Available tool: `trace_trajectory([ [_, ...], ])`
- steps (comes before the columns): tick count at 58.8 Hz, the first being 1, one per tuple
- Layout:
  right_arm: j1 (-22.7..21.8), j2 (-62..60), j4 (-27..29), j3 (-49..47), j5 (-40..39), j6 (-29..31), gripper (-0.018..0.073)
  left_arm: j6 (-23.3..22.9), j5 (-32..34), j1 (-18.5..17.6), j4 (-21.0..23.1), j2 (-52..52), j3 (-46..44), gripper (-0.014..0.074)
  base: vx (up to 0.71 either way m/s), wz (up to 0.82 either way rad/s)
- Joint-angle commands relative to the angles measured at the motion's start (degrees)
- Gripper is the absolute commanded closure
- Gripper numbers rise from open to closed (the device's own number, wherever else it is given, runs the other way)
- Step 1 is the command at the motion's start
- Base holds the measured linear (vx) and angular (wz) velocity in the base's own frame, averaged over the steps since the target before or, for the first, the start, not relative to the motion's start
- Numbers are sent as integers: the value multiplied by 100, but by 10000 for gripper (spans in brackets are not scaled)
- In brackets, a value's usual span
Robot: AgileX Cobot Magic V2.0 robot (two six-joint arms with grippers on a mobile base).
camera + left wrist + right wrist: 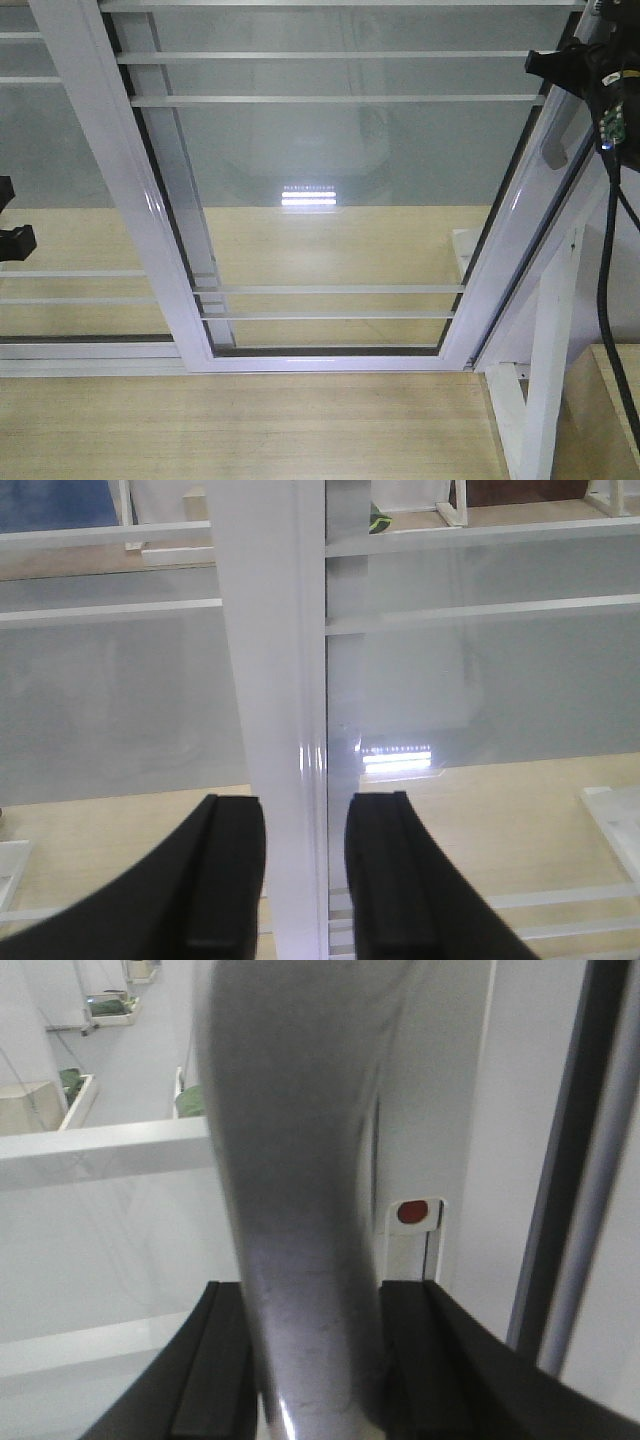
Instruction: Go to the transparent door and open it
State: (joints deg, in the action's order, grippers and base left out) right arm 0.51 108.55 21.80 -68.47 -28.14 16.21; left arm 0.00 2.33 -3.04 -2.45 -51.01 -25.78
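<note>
At the floor's far edge: no worktop shows, so I place things by the pale wood-look floor [250, 420]. The tall clear-glass transparent door [330, 180], in its glossy white frame with thin horizontal bars, fills my front view, its bottom rail along the floor's far edge.
Handle: the grey curved pull handle [558, 140] sits on the door's right-hand stile, above the floor's right far corner.
Right gripper [315, 1360]: its black fingers sit on either side of the handle, which fills the gap between them, so I judge it to be pinching the handle. The wrist view is blurred.
Left gripper [305, 880]: spread and holding nothing. A glossy white stile [270, 630] lines up between the fingers, but I cannot tell whether it touches them.
Neighbours: a second white-framed glass panel [50, 180] stands to the left, and a bare white post with a diagonal brace [545, 380] stands near the right edge.
Done: I count the approach as finished, and the handle looks taken.
Left: the opening itself. I cannot tell whether the door has left its jamb, so I treat all the travel as ahead of me.
Writing: I can read none, neither brand nor label.
Marks: a small red round dot [412, 1212] in a white tab sits beside the handle, and a striped bright reflection [310, 196] shows in the glass.
</note>
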Motion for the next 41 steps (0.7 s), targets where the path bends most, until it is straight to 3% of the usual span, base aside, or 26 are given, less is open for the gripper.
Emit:
trace_trajectory([
  [1,373,-326,-506,-194,-107,24,237,-61,521,-39,53,30,-197,237,0,0],
  [41,1315,-326,-500,-194,-171,29,237,-66,757,-39,58,30,-197,237,0,0],
])
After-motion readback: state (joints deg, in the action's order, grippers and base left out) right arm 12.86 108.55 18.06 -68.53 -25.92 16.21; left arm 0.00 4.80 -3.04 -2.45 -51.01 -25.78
